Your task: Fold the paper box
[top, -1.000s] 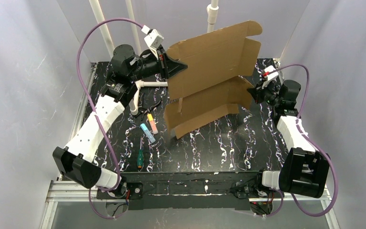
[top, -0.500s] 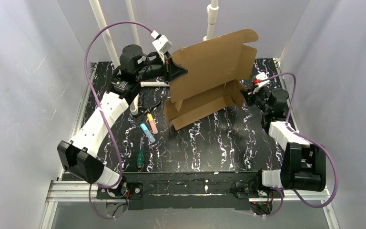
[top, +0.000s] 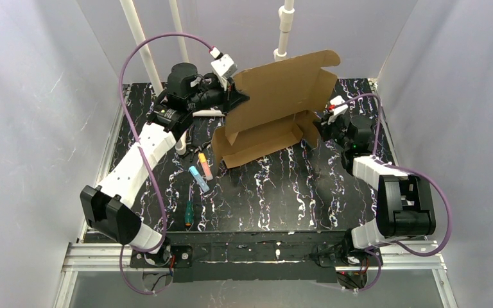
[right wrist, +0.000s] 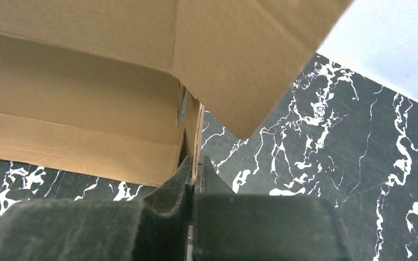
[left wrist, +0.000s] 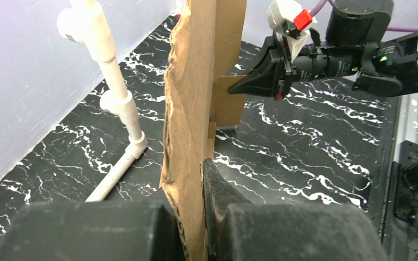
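The paper box (top: 276, 106) was at the far middle of the surface (top: 308, 192), between the two arms. It was held upright and did not lie flat. The left tool (top: 239, 96) was closed narrow on the left edge of the tall back panel. In the left wrist view the cardboard passed straight between its fingers (left wrist: 213, 185). The right tool (top: 320, 126) was also closed narrow, pinching a thin side flap at the right end of the box, near the lower fold. Whether the bottom of the box touched the surface or hung just above it, I could not tell.

In my judgement the task was somewhere in its first half. The sheet was already bent along its main creases: a low front wall stood up from the bottom panel, and the tall panel behind rose nearly vertical, so a shallow tray began to appear. The rest was not done. The side flaps were not tucked into their slots, the corners of the tray looked loose, and the big panel with its own top flaps stood open and was not closed over the tray. The side walls probably had to be locked first, and the lid could be brought down only after that.

Near the left edge of the surface lay a green screwdriver (top: 187, 215) and some markers (top: 200, 172), the markers close beside the box. A white pipe (left wrist: 117, 103) stood at the far side.
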### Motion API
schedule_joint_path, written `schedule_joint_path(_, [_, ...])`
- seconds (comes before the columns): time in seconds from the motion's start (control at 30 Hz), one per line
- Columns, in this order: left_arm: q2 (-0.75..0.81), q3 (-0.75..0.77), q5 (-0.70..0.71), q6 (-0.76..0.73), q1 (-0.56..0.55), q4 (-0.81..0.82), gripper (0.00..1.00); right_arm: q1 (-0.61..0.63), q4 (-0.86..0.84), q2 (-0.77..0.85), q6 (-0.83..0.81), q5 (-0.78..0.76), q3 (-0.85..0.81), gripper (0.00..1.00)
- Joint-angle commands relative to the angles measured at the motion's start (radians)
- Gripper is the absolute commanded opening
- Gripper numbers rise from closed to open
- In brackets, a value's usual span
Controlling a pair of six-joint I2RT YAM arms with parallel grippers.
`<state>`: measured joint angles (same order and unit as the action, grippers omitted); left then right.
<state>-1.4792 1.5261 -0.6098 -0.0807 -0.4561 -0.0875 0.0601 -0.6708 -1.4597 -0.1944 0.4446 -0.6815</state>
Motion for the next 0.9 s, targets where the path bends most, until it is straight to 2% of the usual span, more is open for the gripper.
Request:
schedule_joint_path(0.0, [-0.008,0.012,0.047,-0.097,-0.004,-0.061,0.00,0.034,-0.085,-0.015,-0.011,-0.030,-0.055,0.01])
schedule_joint_path(0.43, [0.041,-0.071,0.092,-0.188,-0.003,-0.045,0.00,0.083,-0.070,-0.067,0.007,-0.035,-0.099,0.03])
schedule_joint_path(0.57, [0.042,-0.070,0.077,-0.187,-0.001,-0.052,0.00,0.079,-0.040,-0.061,-0.002,0.032,-0.103,0.25])
schedule_joint_path(0.67, [0.045,-0.071,0.068,-0.185,0.001,-0.057,0.00,0.048,-0.038,-0.039,0.017,0.093,-0.096,0.37])
schedule_joint_path(0.87, [0.047,-0.074,0.048,-0.168,0.013,-0.059,0.00,-0.049,-0.014,0.004,0.032,0.279,-0.091,0.51])
